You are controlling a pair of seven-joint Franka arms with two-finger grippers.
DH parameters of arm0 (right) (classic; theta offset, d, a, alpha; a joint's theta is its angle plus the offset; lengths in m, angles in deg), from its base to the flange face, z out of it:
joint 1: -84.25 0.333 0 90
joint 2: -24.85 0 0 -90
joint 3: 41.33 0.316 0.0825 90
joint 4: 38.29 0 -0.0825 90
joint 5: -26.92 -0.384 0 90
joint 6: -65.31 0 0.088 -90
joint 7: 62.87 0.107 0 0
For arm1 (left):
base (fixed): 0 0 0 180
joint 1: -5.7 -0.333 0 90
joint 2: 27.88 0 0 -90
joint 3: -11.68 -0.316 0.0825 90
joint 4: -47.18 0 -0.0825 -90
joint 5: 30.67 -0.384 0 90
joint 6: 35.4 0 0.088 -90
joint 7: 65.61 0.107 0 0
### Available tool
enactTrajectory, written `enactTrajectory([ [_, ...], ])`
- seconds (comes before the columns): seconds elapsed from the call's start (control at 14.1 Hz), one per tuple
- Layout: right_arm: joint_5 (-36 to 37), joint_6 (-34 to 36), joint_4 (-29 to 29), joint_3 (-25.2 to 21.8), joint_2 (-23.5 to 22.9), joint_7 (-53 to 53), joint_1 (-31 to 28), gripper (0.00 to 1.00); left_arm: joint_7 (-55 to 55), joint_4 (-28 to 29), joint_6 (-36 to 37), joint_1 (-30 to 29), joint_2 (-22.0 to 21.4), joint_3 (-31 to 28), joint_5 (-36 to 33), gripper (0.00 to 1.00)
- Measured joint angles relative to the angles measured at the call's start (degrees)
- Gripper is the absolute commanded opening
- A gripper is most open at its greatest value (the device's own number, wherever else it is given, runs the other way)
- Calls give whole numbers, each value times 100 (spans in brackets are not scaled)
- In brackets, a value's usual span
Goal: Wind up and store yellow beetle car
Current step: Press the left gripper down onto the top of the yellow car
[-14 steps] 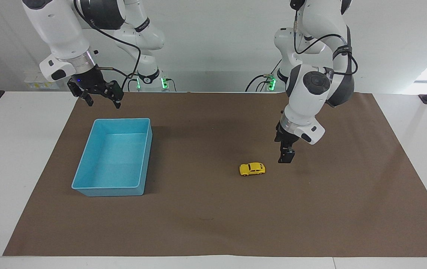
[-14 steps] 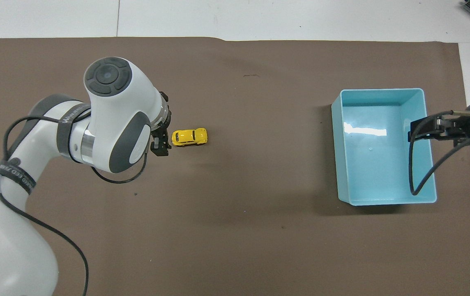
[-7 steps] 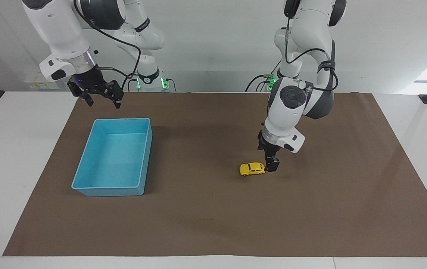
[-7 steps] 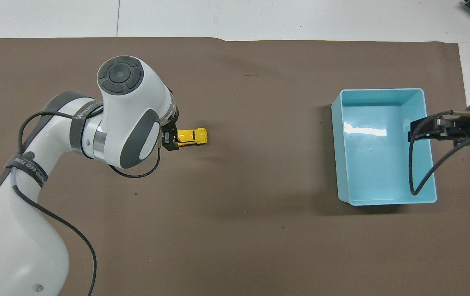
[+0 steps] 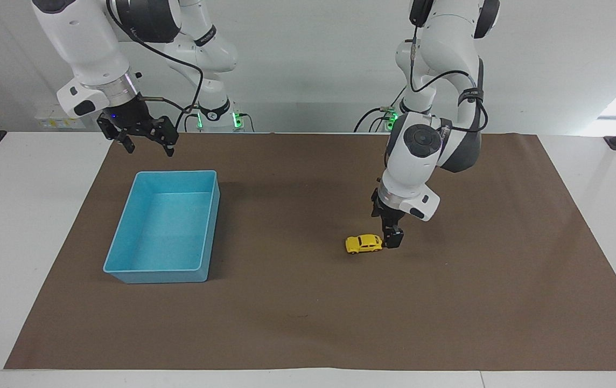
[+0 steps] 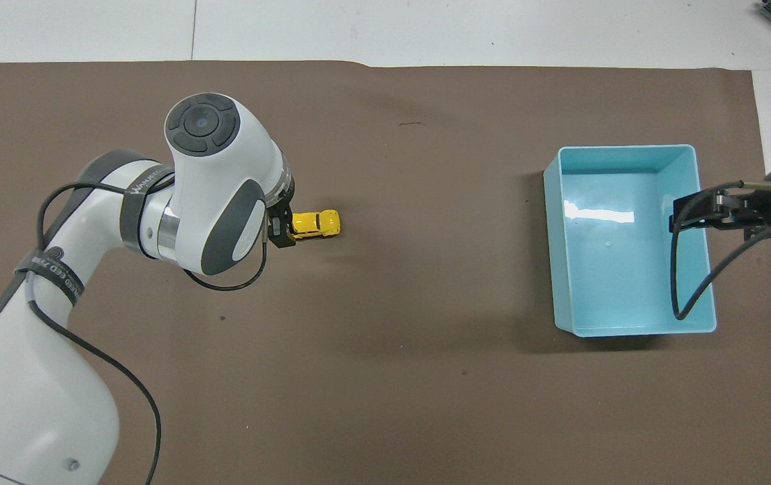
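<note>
As the left gripper (image 5: pixel 392 240), fingers apart, sits low at one end of the yellow beetle car (image 5: pixel 364 243) on the tabletop's brown mat (image 5: pixel 308 323), an off-centre closure could flick the toy away; right gripper (image 5: pixel 146 141) waits, fingers apart, near the blue tray (image 5: pixel 125 237).

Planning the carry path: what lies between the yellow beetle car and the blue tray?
Nothing: only bare brown mat separates the yellow beetle car from the blue tray, clearest in the overhead view.

Open brown mat (image 5: pixel 297 312) lies between the yellow beetle car (image 5: pixel 364 243) and the blue tray (image 5: pixel 165 226); nothing stands there. The left gripper (image 5: pixel 392 238) blocks the car's end toward the left arm. The right gripper (image 5: pixel 141 137) hangs over the tray's right rim in the overhead view; the tray's interior is otherwise unobstructed.
</note>
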Motion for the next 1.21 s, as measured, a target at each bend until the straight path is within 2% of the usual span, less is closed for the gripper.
enactTrajectory([
  [0.28,0,0,0,0,0,0,0,100,-553,0,-186,247,516,16,-348,100],
  [0.57,0,0,0,0,0,0,0,100,-631,-8,-336,265,591,-14,-424,100],
  [0.64,0,0,0,0,0,0,0,100,-634,-9,-343,265,591,-17,-438,93],
  [0.71,0,0,0,0,0,0,0,100,-635,-9,-355,265,592,-18,-464,69],
  [1.0,0,0,0,0,0,0,0,100,-638,-7,-476,271,592,-10,-511,35],
  [1.07,0,0,0,0,0,0,0,100,-638,0,-485,275,593,-7,-515,23],
  [1.14,0,0,0,0,0,0,0,100,-638,11,-490,279,593,-3,-518,5],
  [1.21,0,0,0,0,0,0,0,100,-624,16,-502,284,583,6,-525,0],
])
